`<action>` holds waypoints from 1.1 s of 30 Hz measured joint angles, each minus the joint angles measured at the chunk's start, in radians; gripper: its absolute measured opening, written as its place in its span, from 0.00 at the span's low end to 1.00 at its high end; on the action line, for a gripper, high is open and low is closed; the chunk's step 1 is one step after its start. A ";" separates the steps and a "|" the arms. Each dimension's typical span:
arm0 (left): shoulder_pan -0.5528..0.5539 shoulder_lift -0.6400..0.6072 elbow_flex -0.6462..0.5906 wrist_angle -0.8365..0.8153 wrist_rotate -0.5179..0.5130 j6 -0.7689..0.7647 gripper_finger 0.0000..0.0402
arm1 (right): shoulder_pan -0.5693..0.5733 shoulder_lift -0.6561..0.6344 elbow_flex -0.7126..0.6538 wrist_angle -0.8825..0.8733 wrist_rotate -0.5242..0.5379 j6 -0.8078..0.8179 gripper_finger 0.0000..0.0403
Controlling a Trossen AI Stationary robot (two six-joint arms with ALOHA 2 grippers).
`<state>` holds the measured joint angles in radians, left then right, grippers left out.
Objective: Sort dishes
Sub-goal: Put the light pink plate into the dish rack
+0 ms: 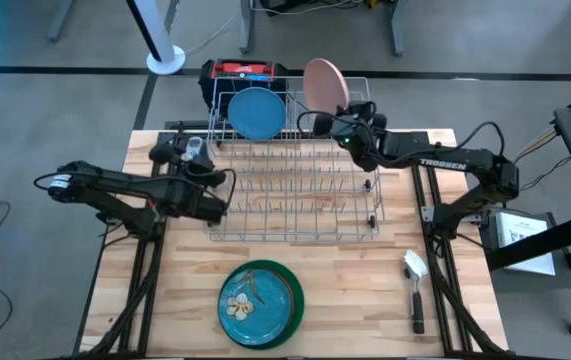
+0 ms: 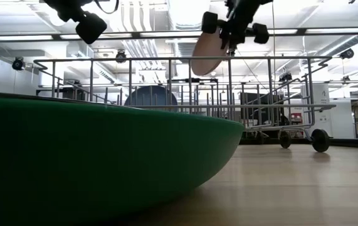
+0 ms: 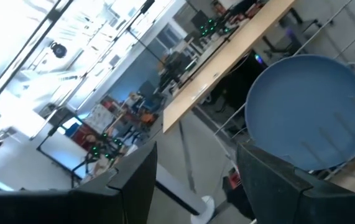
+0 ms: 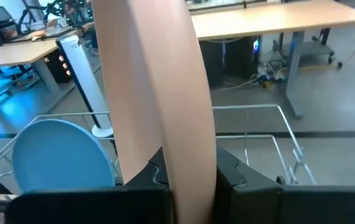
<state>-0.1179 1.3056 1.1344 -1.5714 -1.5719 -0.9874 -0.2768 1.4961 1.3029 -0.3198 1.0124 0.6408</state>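
Risk: the round pale pink plate (image 1: 326, 83) hung tilted over the grey wire rack (image 1: 295, 190) at upper centre – could miss a slot, or knock the light blue plate (image 1: 256, 112) racked beside it. Right gripper (image 4: 186, 177) was clamped on its rim; left gripper (image 3: 196, 171) sat apart, empty, left of rack.

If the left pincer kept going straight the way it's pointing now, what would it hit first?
Probably nothing close by, not even the blue plate standing in the rack. The open left pincer points past it, with the plate well off to the right; depth is unclear.
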 joint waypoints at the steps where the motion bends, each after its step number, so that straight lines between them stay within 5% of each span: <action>1: 0.007 0.000 0.000 0.000 0.000 0.008 0.52 | 0.000 0.009 0.000 -0.004 0.000 0.017 0.07; 12: 0.055 0.000 -0.064 0.010 0.001 -0.048 0.52 | -0.008 0.054 0.000 -0.134 -0.029 0.241 0.07; 33: 0.068 -0.012 -0.123 0.001 0.002 0.011 0.52 | -0.024 0.110 -0.005 -0.162 -0.027 0.347 0.07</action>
<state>-0.0502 1.2937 1.0115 -1.5707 -1.5703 -0.9760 -0.3012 1.6057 1.2984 -0.4823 0.9855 0.9879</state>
